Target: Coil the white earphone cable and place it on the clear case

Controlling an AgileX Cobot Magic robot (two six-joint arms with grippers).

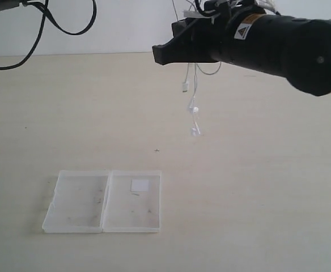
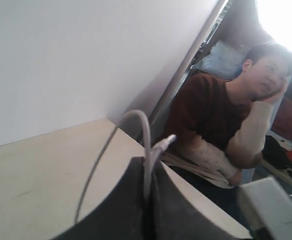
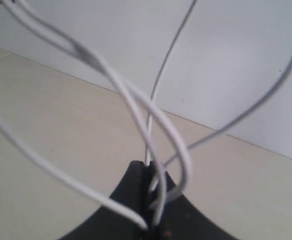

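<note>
White earphone cable (image 1: 194, 108): looped strands pinched in right claw (image 3: 147, 172), fingers pressed together; earbuds and plug dangle beneath claw, above surface (image 1: 267, 198), toward far edge. Clear case (image 1: 77, 207): open flat, near edge, left of centre, well apart from claw. Left claw (image 2: 148, 167): fingers together. Your step, likely: carry bundle over case, lower gently, keep loops gathered until earbuds rest on plastic.

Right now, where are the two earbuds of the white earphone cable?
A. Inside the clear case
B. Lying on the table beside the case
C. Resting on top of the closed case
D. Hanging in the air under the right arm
D: the earbuds dangle on the white earphone cable held in the right gripper, above the table, while the clear case lies open without any cable in it.
</note>
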